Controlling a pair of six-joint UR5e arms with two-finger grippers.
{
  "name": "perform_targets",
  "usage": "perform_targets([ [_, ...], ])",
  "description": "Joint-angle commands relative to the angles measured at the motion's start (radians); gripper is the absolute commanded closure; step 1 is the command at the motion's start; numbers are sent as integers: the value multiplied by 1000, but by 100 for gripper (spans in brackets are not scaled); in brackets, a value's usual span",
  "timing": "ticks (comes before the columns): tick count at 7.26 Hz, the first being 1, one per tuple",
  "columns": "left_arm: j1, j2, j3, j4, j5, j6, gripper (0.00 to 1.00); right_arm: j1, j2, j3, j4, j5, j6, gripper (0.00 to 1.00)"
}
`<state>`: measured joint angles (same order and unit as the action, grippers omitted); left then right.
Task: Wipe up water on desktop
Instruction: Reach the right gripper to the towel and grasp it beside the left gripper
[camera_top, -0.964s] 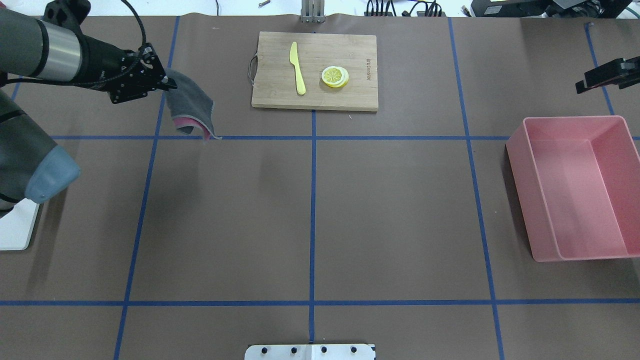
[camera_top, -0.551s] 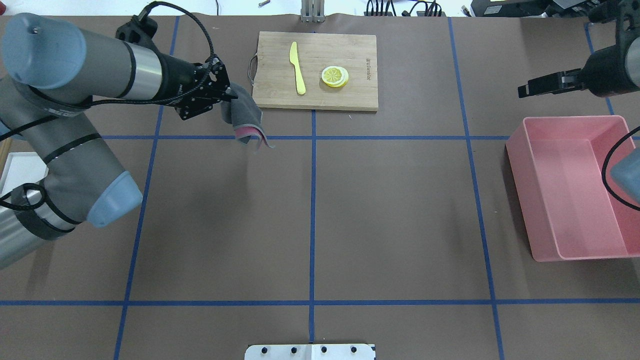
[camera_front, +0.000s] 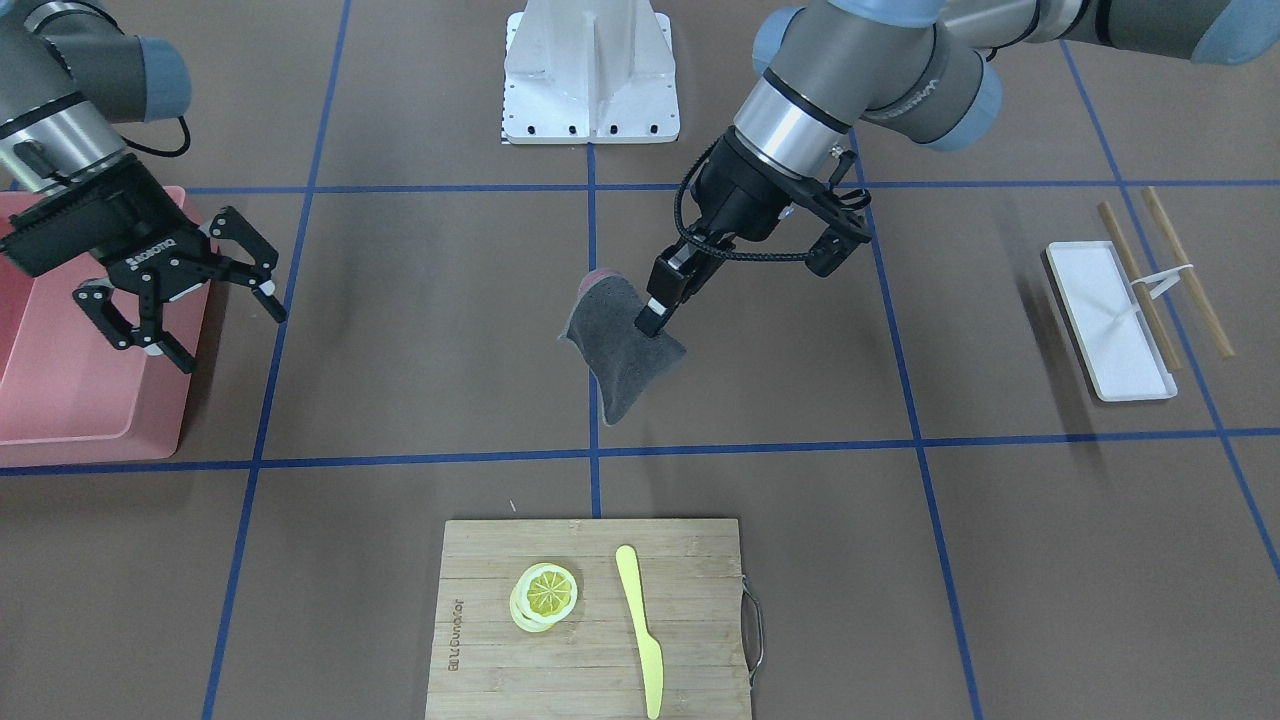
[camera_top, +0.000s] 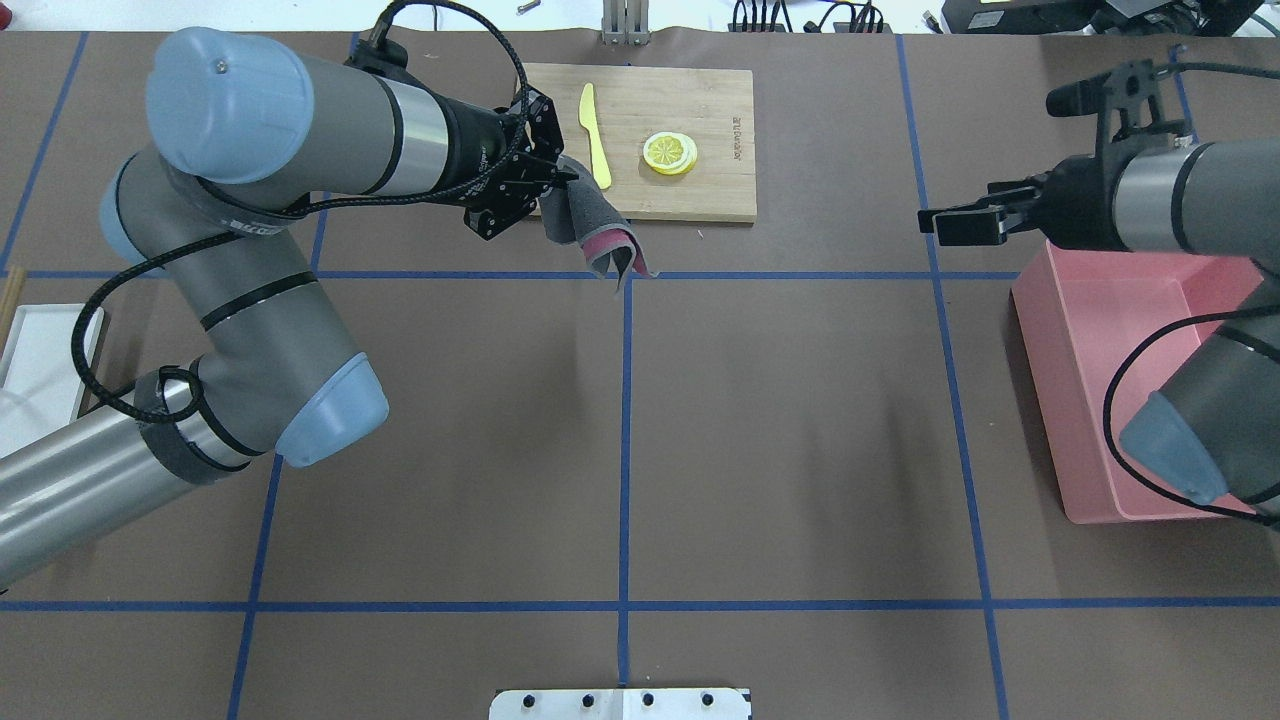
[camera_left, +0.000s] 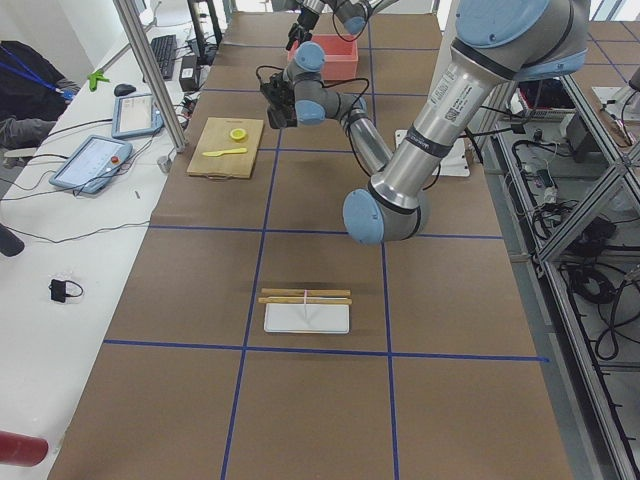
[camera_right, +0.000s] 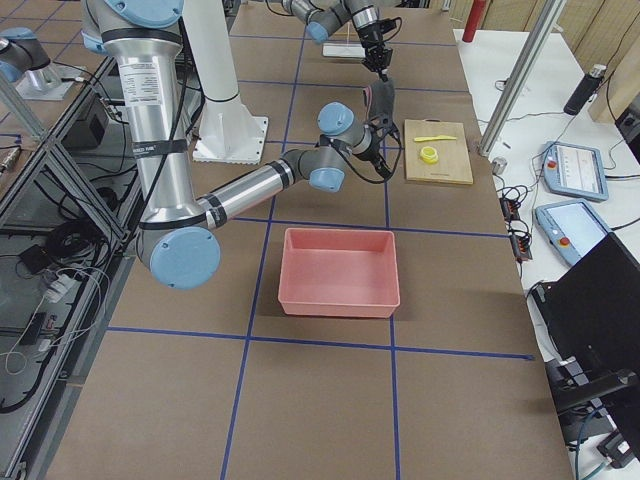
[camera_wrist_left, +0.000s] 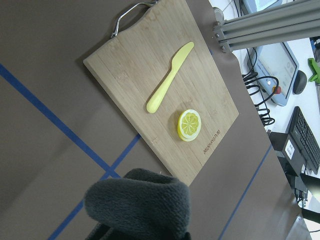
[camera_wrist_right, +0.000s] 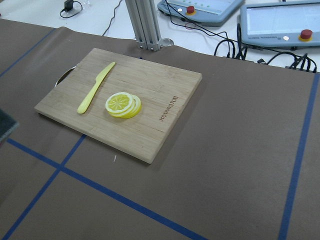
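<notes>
My left gripper (camera_top: 556, 190) is shut on a grey cloth with a pink underside (camera_top: 603, 236). It holds the cloth hanging above the brown desktop (camera_top: 780, 420), at the front left corner of the cutting board. In the front-facing view the cloth (camera_front: 620, 352) hangs from the same gripper (camera_front: 655, 316) over the centre tape line. The cloth also fills the bottom of the left wrist view (camera_wrist_left: 140, 202). My right gripper (camera_front: 230, 338) is open and empty above the inner edge of the pink bin. I see no water on the desktop.
A bamboo cutting board (camera_top: 715, 195) at the far middle carries a yellow knife (camera_top: 595, 135) and lemon slices (camera_top: 670, 152). A pink bin (camera_top: 1085, 470) stands at the right. A white tray (camera_front: 1110, 320) with chopsticks lies on the robot's left.
My left arm has swung right with the cloth, from the far left to the board's front left corner. My right arm has moved inward toward the table's middle.
</notes>
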<state>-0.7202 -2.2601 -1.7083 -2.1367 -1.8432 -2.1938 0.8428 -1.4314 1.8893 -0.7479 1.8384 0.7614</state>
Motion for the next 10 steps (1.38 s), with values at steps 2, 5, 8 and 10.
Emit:
perform_targets([
  [2,63,-120,79,1,105,-115,100,-219,41,25,9,-293,-7,0],
  [5,91,-160,87,1,130,-181,100,-393,74,37,-4,-520,-19,0],
  [8,125,-171,82,3,144,-182,100,-426,98,36,-51,-584,-27,6],
  [10,131,-168,69,4,144,-178,100,-416,98,36,-51,-585,-83,10],
])
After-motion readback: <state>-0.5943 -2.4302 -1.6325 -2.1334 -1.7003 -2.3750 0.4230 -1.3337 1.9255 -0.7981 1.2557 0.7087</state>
